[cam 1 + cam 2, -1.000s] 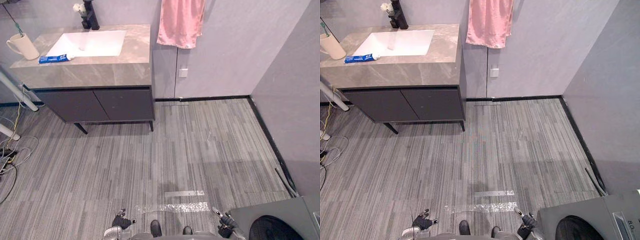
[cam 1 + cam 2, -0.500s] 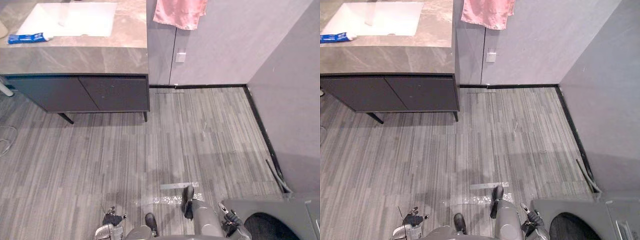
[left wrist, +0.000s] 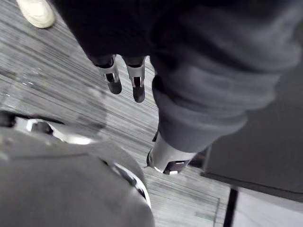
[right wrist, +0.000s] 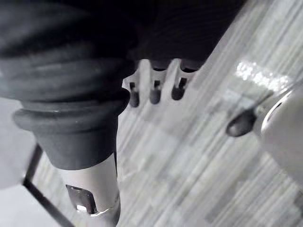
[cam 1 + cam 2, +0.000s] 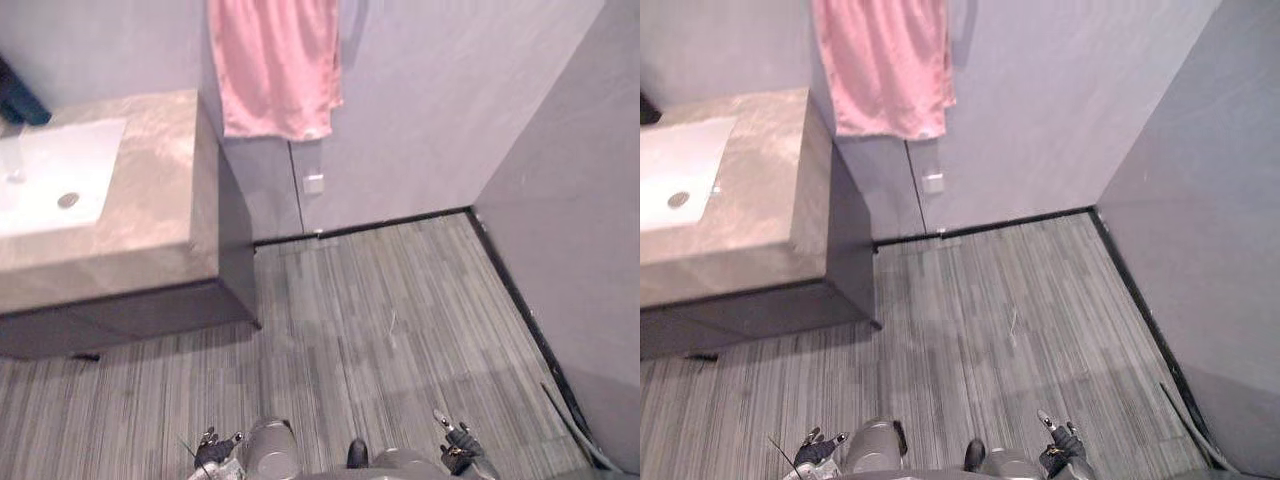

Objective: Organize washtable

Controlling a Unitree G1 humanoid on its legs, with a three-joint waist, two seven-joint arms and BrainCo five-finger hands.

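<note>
View swung rightward; left hand [image 3: 113,76], right hand [image 4: 155,90] hang relaxed (empty).

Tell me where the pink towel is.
The pink towel hangs on the wall at the top of the left eye view, just right of the washtable counter and above a small white wall plate.

Bathroom: white basin [image 5: 50,185] sunk in marbled vanity top [image 5: 165,200]; dark cabinet [image 5: 130,315] beneath; pink towel [image 5: 275,65] on wall [image 5: 430,100].
</note>
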